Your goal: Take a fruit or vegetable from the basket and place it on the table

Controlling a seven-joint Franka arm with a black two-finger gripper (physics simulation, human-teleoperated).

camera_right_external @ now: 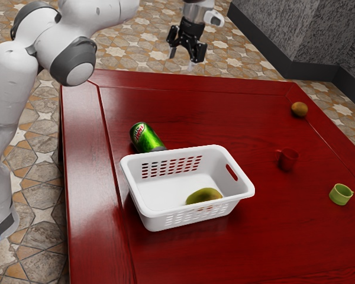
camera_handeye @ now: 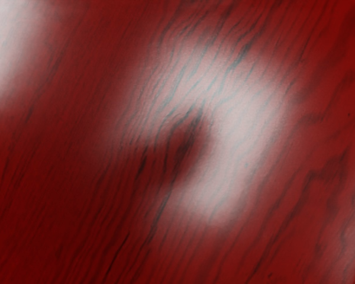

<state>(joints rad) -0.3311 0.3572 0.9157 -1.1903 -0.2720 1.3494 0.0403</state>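
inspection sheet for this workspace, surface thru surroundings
surface: red wood table, glossy, with glare
job's things: yellow-green fruit inside white basket
clutter: green can by the basket; red mug, small green cup and round orange-brown item toward the exterior view's right
gripper: gripper raised, open, holding nothing
cables: nothing seen
surroundings: patterned tile floor, grey wall

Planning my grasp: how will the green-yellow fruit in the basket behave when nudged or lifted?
The fruit will likely roll if nudged, being rounded, but the basket should contain it. Its smooth-looking skin may slip in an off-centre grip. Its plump outline suggests it holds its shape.
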